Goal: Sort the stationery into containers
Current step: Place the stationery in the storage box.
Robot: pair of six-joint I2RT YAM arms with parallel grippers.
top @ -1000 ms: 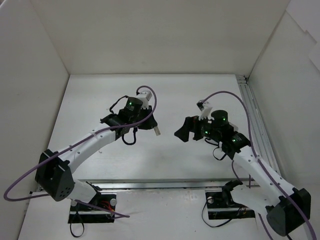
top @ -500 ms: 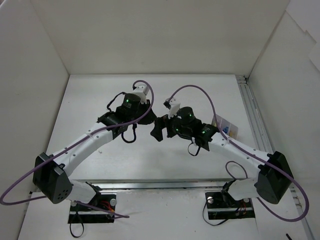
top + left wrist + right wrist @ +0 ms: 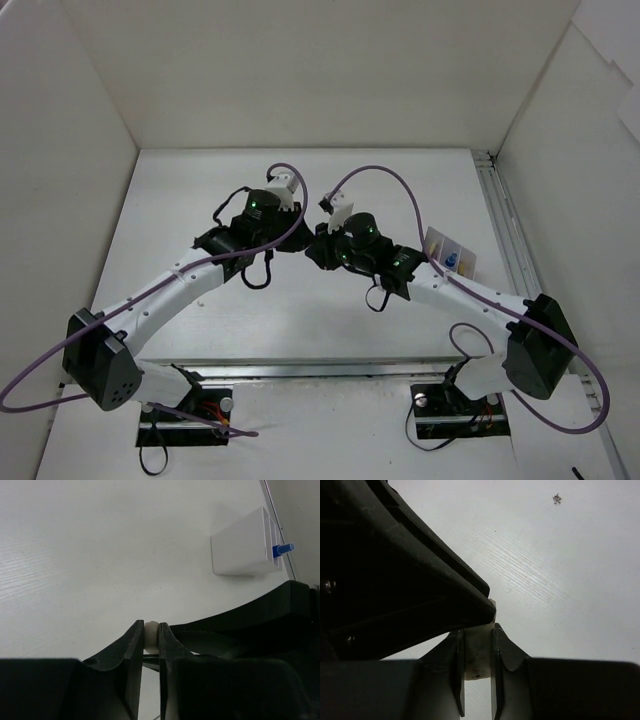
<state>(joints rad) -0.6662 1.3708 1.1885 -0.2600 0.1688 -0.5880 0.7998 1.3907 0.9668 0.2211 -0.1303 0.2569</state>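
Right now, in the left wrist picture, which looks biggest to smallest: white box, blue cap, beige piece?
1. white box
2. blue cap and beige piece look about alike; the piece is nearer the camera and partly hidden.

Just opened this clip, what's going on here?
Both arms meet over the middle of the table. The left fingers and the right fingers are each shut on the same tiny beige piece, apparently a handover. The white box stands off to the right, a blue cap poking out of it.
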